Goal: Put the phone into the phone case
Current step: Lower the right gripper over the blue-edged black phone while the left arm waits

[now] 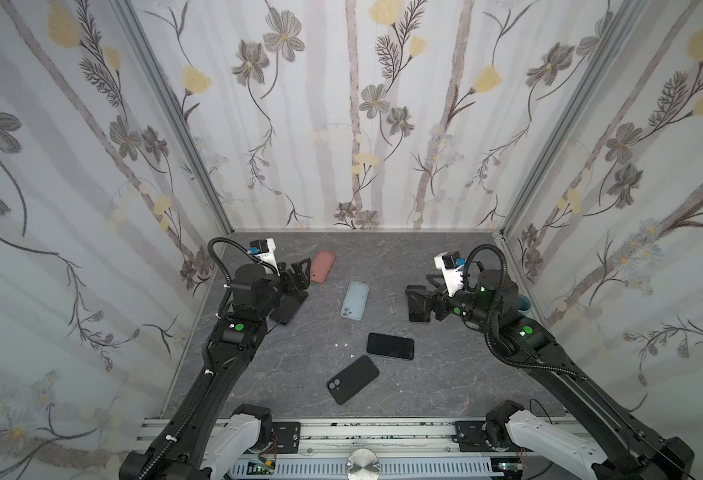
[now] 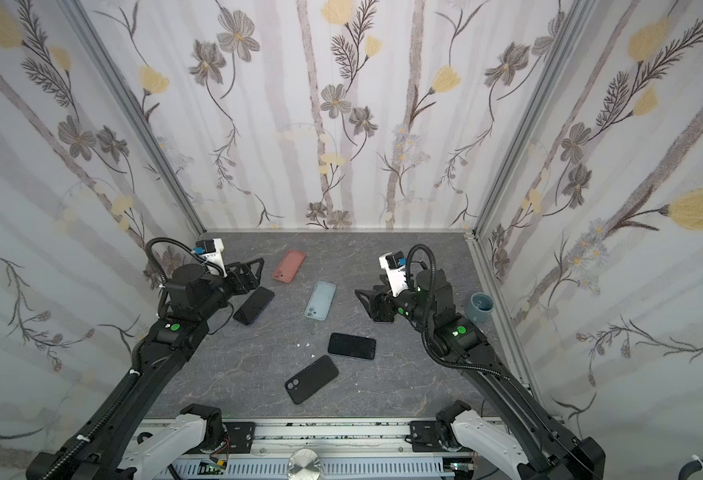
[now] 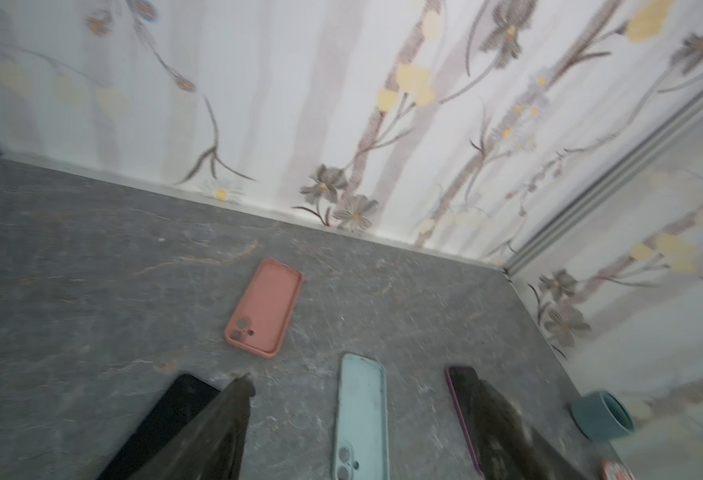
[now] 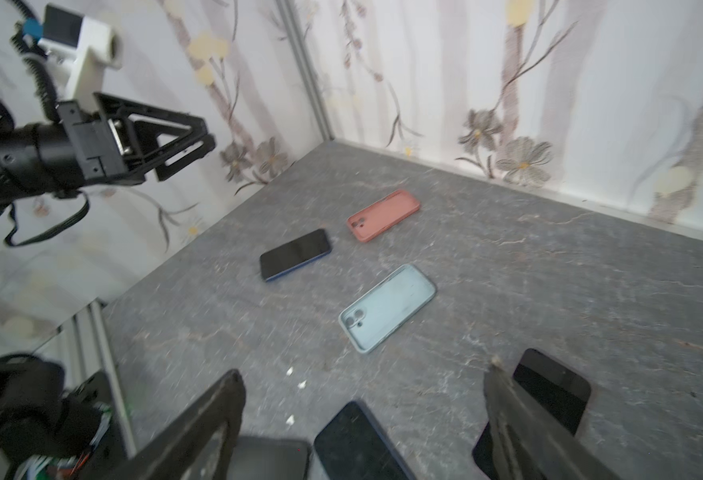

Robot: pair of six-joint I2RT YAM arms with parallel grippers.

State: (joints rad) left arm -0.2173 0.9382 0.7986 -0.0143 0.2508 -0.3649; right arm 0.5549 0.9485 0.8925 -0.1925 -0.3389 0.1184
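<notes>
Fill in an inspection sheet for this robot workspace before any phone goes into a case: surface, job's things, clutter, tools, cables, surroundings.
Surface: grey marbled tabletop, flat.
Job's things: pink case and pale blue case lie empty, open side up; black case lies open side up, empty. Black phone lies beside it; second phone by the left arm; third phone by the right arm.
Clutter: teal cup at the right wall; white crumbs.
Tools: left tool open, empty; right tool open, empty.
Cables: black conduit loops over each wrist, off the surface.
Surroundings: floral curtain on three sides; metal rail in front.
</notes>
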